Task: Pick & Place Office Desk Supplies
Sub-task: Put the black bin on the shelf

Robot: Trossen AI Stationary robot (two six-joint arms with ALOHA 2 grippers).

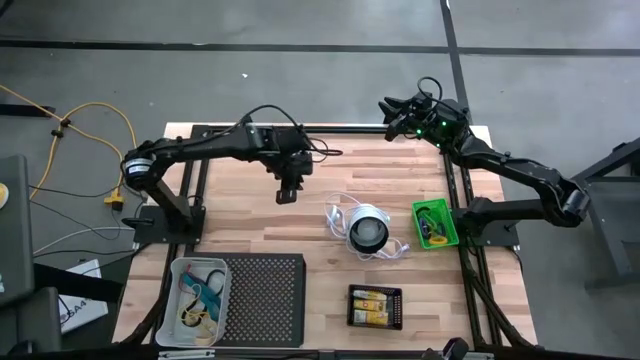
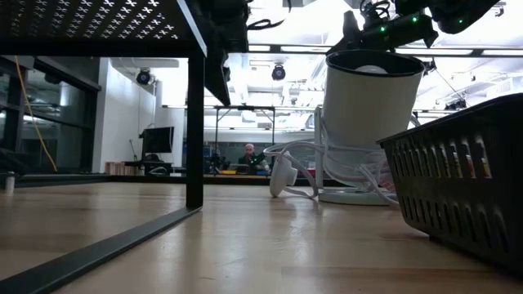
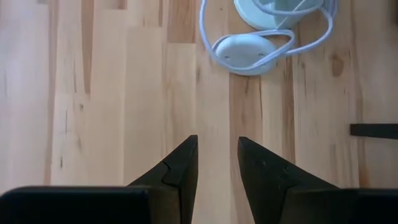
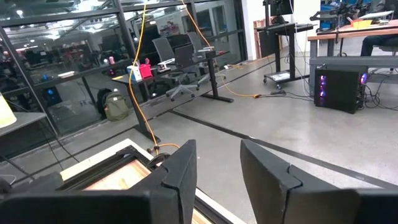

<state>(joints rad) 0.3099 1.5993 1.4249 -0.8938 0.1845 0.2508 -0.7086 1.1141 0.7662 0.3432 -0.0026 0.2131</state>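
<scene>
The small green tray (image 1: 436,223) near the table's right edge holds thin dark and orange-yellow bits too small to make out. The black mesh tray (image 1: 375,306) at the front holds 3 yellow-and-white packs (image 1: 373,306) lying side by side. The clear bin (image 1: 198,301) at the front left corner holds a tangle of teal cord (image 1: 203,292), yellow pieces and white items, and sits just beside a black perforated panel (image 1: 263,297). The left gripper (image 1: 288,190) hangs over bare wood left of the white-and-black round device (image 1: 367,229), its fingers (image 3: 180,168) parted with nothing between them. The right gripper (image 1: 392,108) is raised at the table's far right corner, pointing out past the edge, fingers (image 4: 264,168) likewise apart and empty. The device's white cord (image 3: 255,50) loops around a small white oval plug (image 3: 245,53) on the table (image 1: 240,225).
</scene>
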